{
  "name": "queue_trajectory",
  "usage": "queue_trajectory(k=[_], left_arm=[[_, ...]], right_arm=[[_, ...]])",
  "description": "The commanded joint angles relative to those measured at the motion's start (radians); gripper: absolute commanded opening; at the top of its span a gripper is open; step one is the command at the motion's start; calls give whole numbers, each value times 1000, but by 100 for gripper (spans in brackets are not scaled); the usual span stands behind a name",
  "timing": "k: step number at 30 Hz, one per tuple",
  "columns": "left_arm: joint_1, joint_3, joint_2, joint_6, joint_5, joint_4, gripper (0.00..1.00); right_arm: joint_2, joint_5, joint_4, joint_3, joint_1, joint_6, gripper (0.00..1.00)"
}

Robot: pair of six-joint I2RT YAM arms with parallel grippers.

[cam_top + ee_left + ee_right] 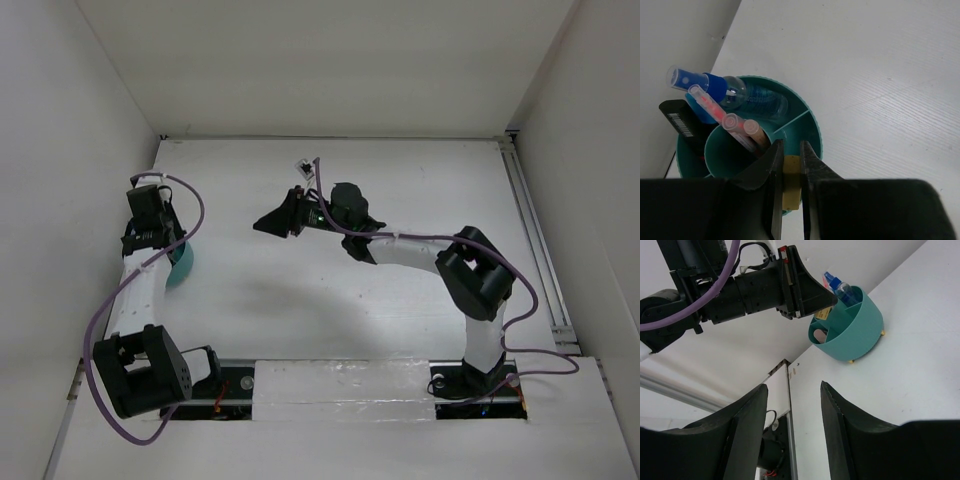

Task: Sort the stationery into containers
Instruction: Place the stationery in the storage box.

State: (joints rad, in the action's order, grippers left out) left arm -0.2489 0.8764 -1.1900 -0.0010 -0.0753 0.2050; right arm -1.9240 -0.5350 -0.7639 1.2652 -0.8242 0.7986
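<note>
Teal plastic, round and split by inner dividers, the desk organizer [809, 131] stands on the white table [880, 75] at its left edge, close to the side wall [675, 40]. Its inner round cup holds a thin pink pen [710, 105] and two more pale-capped pens [740, 131], all leaning toward the wall. A small clear blue-capped spray bottle rests in the compartment behind, its cap overhanging the rim. A black piece with a barcode label [681, 122] sits at the wall side.

Directly above the near rim, the left gripper [790, 145] points down with its fingers drawn almost together. They are clamped on a tan eraser-like bit [791, 185], which shows as a pale block in the narrow gap. From the right wrist view this bit hangs at the fingertips just over the organizer's top edge; whether it touches the rim cannot be told.

The right gripper [793, 386] is well apart, over mid-table. It faces the organizer with its fingers parted about halfway and nothing between them.
</note>
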Motion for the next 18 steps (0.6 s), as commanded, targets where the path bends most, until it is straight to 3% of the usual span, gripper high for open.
queue_trajectory(k=[1, 18], left_arm=[[-12, -14, 7, -5, -43, -39, 0], [-12, -33, -11, -14, -12, -49, 15]], right_arm=[[49, -22, -87, -1, 8, 11, 52], [49, -22, -97, -1, 8, 21, 52]])
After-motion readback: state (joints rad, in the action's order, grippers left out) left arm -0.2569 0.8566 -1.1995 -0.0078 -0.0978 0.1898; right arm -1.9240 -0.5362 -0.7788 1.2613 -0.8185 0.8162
